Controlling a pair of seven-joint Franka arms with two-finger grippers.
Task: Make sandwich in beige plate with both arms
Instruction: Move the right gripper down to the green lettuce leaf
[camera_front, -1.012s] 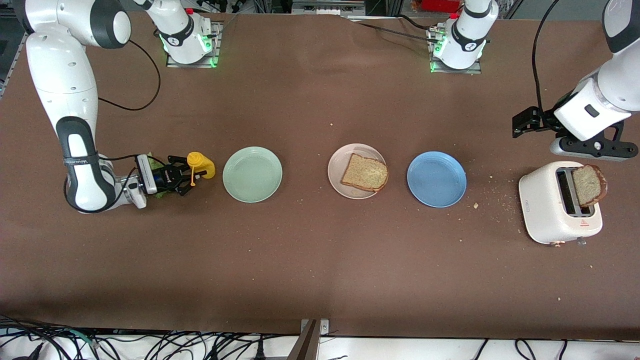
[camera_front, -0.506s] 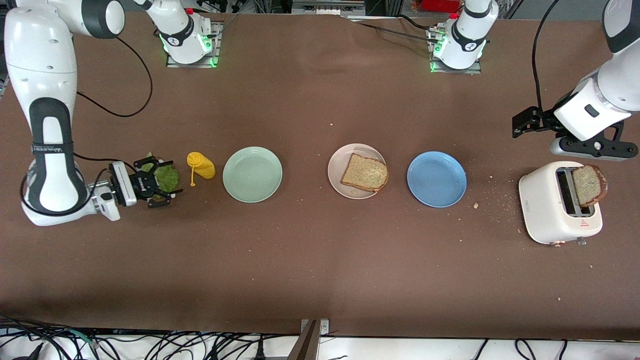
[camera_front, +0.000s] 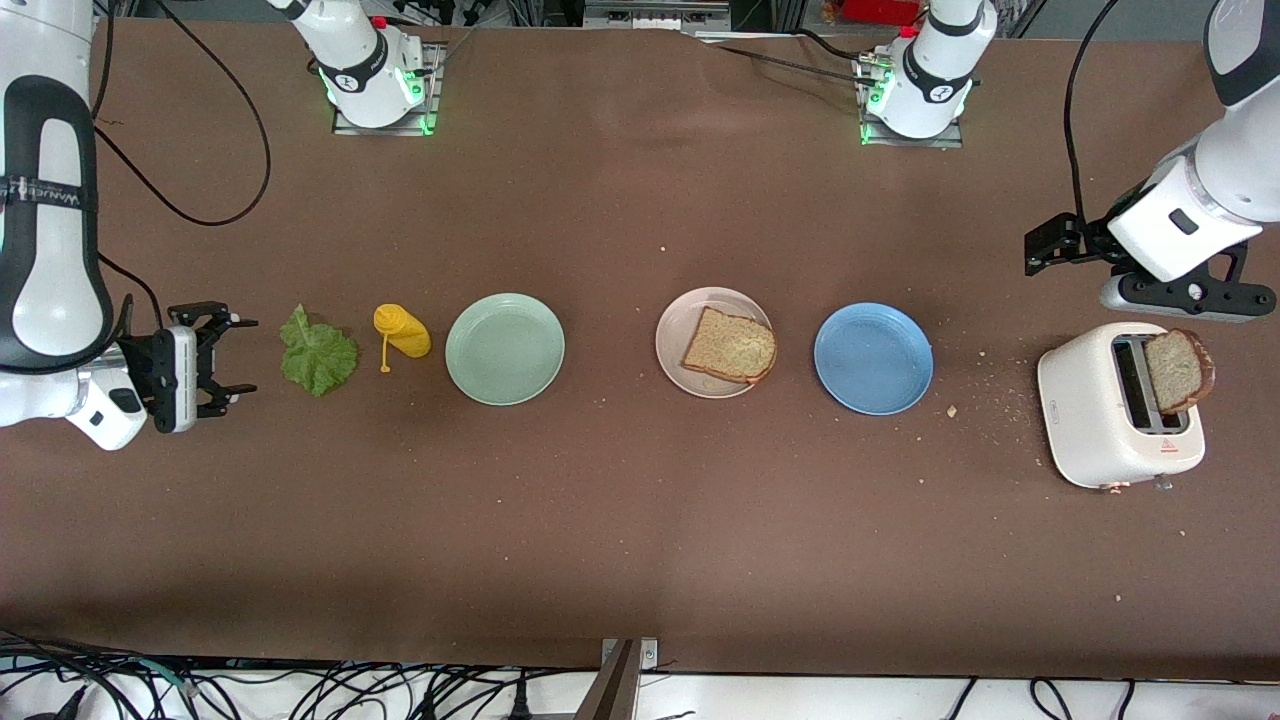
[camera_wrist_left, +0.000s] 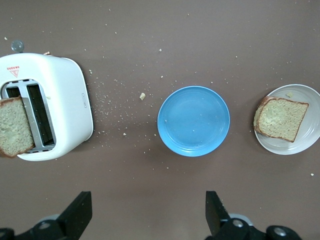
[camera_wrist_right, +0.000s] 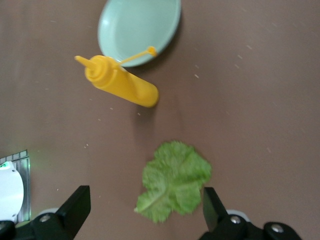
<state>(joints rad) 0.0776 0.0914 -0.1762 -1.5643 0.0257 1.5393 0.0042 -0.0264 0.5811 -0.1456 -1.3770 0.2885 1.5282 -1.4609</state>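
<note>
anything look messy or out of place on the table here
Yes. The lettuce leaf lies on the bare table beside the yellow mustard bottle, which is standing upright. Crumbs are scattered between the blue plate and the toaster, where a bread slice sticks up.
</note>
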